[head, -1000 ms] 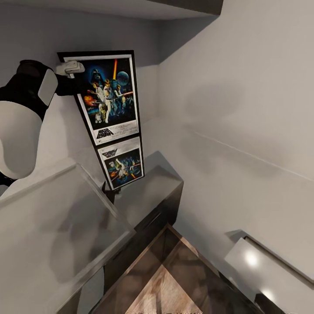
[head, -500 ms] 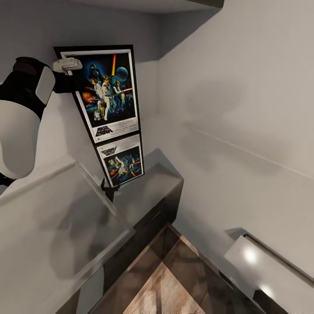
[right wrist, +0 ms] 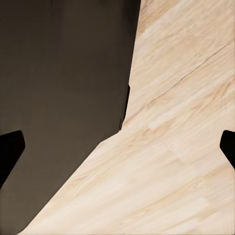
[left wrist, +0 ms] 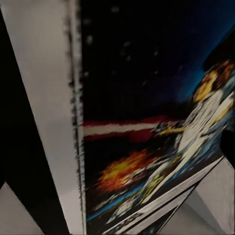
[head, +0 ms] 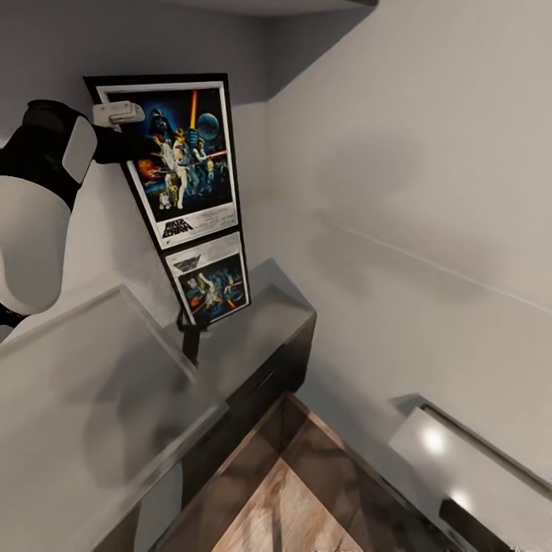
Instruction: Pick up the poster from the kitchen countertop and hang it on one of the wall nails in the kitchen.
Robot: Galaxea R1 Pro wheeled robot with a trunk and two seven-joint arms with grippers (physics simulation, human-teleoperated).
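1. Left arm [head: 46, 192] at far left of the head view: white-and-black shell, raised, reaching toward the wall.
2. Left gripper [head: 116, 115]: pale jaws at the poster's upper left corner, over the frame and white border. Jaws wide, not clamped on the poster edge as far as I can read it.
3. Poster [head: 184, 157]: upright, against the light-grey wall [head: 422, 153], close to the room corner. Black frame, white border, colourful figures on dark blue, title lettering at the bottom. Leans in the head view, top toward the left.
4. Left wrist view: poster [left wrist: 147, 122] very close, blurred. White border strip, dark blue field, red streak, orange burst, pale figure.
5. Below the poster: table [head: 92, 399], pale grey and glossy, shows a mirror image of the poster. Whether the bottom edge touches the table, cannot tell.
6. Dark cabinet fronts [head: 253, 399] under the table edge, wood floor [head: 284, 506] below.
7. Lower right: another pale glossy surface [head: 468, 468] with two light spots.
8. Right gripper [right wrist: 117, 147]: dark fingertips [right wrist: 10, 147] at opposite edges of the wrist view, jaws wide, nothing between. Past them, pale wood floor [right wrist: 176, 147] and a dark panel [right wrist: 58, 88].
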